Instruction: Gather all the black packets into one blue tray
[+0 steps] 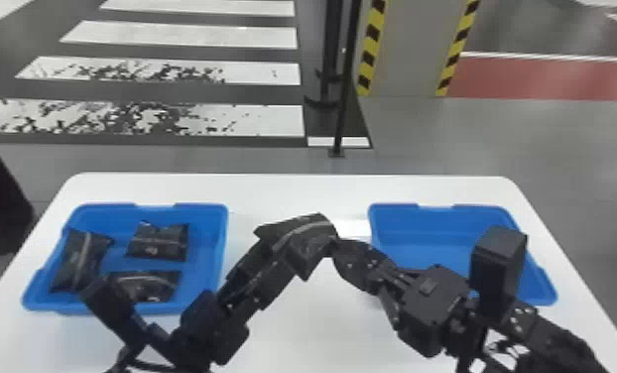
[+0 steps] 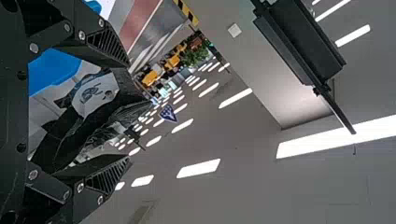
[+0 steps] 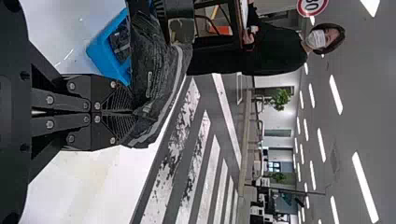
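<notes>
One black packet (image 1: 308,237) hangs above the table between the two grippers. My right gripper (image 1: 336,247) pinches its right end. On its left side is my left gripper (image 1: 278,260). In the left wrist view, the fingers of the left gripper (image 2: 139,130) stand apart, with the packet (image 2: 70,135) between them. The right wrist view has the right gripper (image 3: 133,113) closed on the packet's edge (image 3: 156,70). Three other black packets, at the left (image 1: 80,260), back (image 1: 158,241) and front (image 1: 149,285), lie in the left blue tray (image 1: 222,248).
A second blue tray (image 1: 397,240) stands on the right of the white table (image 1: 292,193), partly behind the right arm. The left arm reaches over the left tray's front right corner. Past the table's back edge stand a dark post and a striped pillar (image 1: 404,49).
</notes>
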Robot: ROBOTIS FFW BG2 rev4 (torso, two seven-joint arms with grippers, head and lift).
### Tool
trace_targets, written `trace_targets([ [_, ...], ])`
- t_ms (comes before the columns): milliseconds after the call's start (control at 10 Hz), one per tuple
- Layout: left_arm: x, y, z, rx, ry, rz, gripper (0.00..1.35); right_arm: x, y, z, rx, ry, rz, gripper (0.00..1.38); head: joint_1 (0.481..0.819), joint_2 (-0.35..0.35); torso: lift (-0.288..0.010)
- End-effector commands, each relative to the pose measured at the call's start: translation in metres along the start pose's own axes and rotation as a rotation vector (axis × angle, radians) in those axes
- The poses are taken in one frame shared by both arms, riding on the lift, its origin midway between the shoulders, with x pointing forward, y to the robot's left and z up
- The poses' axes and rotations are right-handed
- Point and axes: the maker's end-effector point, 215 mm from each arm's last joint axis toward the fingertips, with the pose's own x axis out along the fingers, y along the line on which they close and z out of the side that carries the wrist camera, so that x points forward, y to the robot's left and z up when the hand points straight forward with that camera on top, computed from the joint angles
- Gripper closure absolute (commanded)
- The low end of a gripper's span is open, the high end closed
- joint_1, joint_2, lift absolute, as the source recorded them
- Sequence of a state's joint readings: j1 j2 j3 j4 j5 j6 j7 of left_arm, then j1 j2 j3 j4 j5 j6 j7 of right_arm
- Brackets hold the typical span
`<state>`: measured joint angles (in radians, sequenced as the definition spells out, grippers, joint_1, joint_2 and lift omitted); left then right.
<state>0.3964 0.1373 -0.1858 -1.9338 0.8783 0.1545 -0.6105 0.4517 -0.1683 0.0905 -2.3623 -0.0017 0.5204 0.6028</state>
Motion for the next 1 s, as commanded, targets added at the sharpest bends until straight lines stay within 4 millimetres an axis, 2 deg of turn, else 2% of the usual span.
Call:
trace_targets([
  [0,0.002,0.000,0.000,-0.008,-0.004,-0.003,0.61,0.001,0.003,-0.002,0.003,0.007,0.008,1.28,0.695,-0.053,-0.110],
  [100,0.003,-0.001,0.002,-0.011,-0.016,-0.009,0.83,0.001,0.003,-0.006,0.008,0.015,0.008,1.28,0.695,-0.051,-0.110],
  [300,0.005,-0.002,0.004,0.050,0.004,-0.028,0.82,0.002,0.003,-0.008,0.014,0.020,0.010,1.28,0.695,-0.050,-0.110],
  [400,0.006,-0.001,-0.001,0.080,0.035,-0.032,0.86,0.002,0.004,-0.009,0.017,0.021,0.013,1.28,0.695,-0.051,-0.110],
  [500,0.002,0.004,-0.009,0.067,0.050,-0.009,1.25,0.002,0.004,-0.009,0.017,0.021,0.013,1.28,0.695,-0.053,-0.110],
  [800,-0.001,0.007,0.001,0.083,0.018,0.002,1.21,0.002,0.004,-0.009,0.023,0.020,0.016,1.28,0.695,-0.053,-0.110],
  [900,-0.001,0.007,0.002,0.086,0.015,0.003,1.21,0.004,0.007,-0.012,0.051,0.015,0.028,1.16,0.695,-0.048,-0.110],
])
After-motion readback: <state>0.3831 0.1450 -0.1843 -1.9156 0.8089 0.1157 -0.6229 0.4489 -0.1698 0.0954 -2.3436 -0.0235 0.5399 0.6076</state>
